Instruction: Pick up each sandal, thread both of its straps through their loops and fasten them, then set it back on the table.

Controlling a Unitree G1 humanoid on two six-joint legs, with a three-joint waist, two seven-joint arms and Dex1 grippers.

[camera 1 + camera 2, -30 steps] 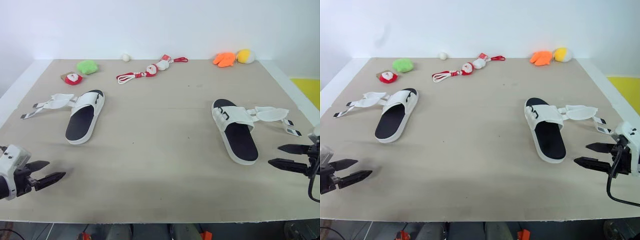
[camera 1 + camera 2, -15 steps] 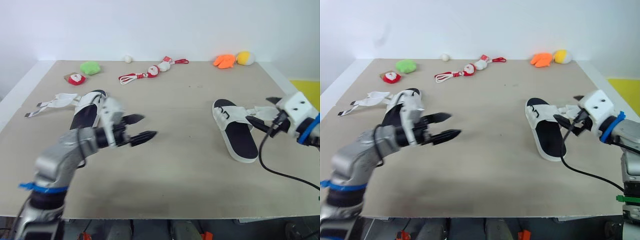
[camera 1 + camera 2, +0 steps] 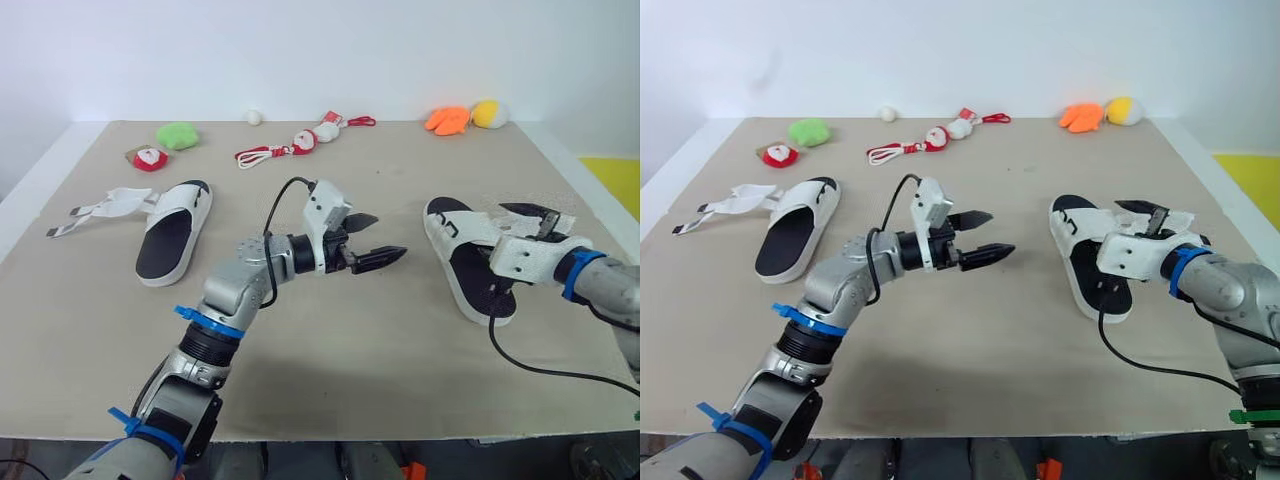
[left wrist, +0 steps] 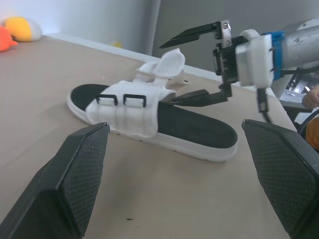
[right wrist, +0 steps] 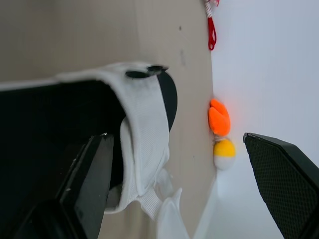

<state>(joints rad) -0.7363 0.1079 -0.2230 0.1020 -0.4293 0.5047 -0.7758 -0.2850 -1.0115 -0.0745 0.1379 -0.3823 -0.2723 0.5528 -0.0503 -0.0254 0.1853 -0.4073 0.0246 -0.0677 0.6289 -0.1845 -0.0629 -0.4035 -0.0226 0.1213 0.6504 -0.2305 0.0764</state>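
Note:
The right sandal (image 3: 468, 268), white with a black footbed, lies at the table's right with its two black loops (image 4: 122, 100) on the band. Its loose straps (image 4: 167, 63) trail to its outer side. My right gripper (image 3: 497, 256) is open and straddles it, one finger over the straps and the other low by the footbed. The white band (image 5: 145, 125) sits between its fingers. My left gripper (image 3: 390, 235) is open in mid-table, pointing at that sandal a short way off. The left sandal (image 3: 171, 240) lies at the table's left with its straps (image 3: 103, 205) spread out.
Along the far edge lie a green plush (image 3: 177, 134), a red and white toy (image 3: 148, 158), a red rope toy (image 3: 290, 147), a white ball (image 3: 254, 117) and orange and yellow toys (image 3: 463, 117). A cable (image 3: 545, 365) trails from my right wrist.
Both arms have swung in from the table's left and right sides. The left gripper has moved to mid-table, towards the right sandal. The right gripper has come in over that sandal.

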